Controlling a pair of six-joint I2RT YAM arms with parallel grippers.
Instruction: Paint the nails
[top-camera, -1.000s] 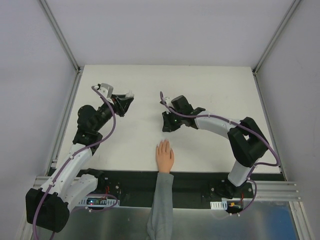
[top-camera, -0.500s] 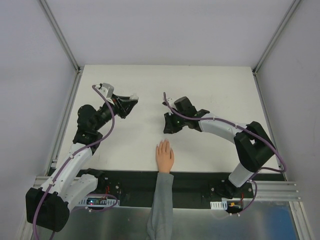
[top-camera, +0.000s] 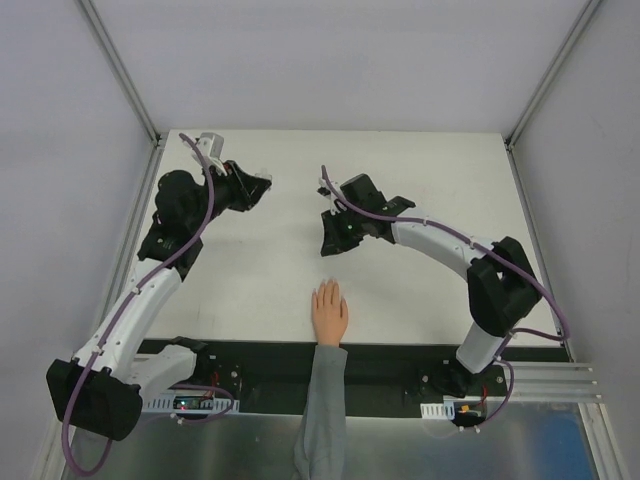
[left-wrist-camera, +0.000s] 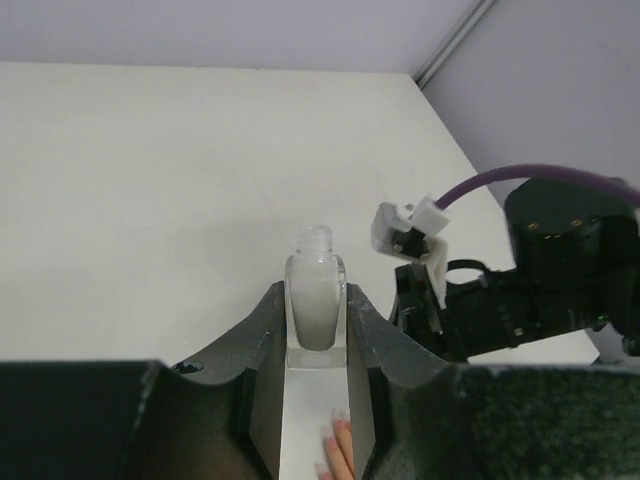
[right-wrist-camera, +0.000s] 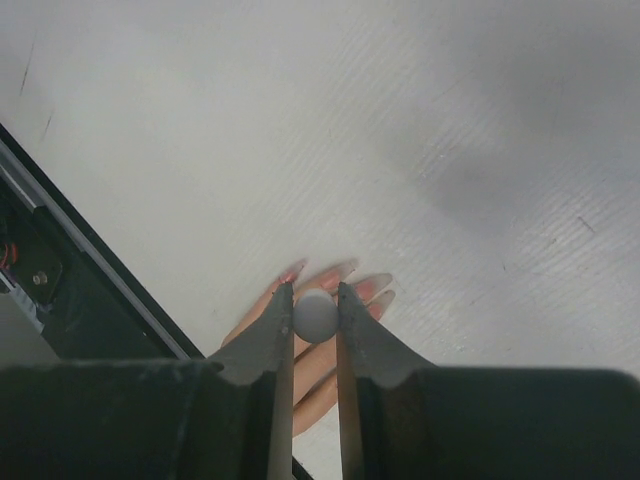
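Observation:
The peach mannequin hand (top-camera: 329, 312) lies flat at the table's near edge, fingers pointing away, on a grey sleeve (top-camera: 322, 410). Its nails (right-wrist-camera: 292, 271) show as small pinkish tips in the right wrist view. My left gripper (top-camera: 262, 186) is shut on a small clear bottle (left-wrist-camera: 315, 320) with milky liquid; its neck is open and uncapped. It is held above the table's back left. My right gripper (top-camera: 328, 240) is shut on a round white cap (right-wrist-camera: 316, 316) and hovers just beyond the fingertips. Any brush under the cap is hidden.
The white table (top-camera: 430, 180) ends at a black strip (top-camera: 400, 360) by the arm bases. Metal frame rails (top-camera: 135, 100) run along the back corners. The right arm (left-wrist-camera: 560, 290) shows to the right of the bottle in the left wrist view.
My left arm has swung back and up, carrying the bottle farther from the hand. My right gripper has shifted slightly left and back with the cap.

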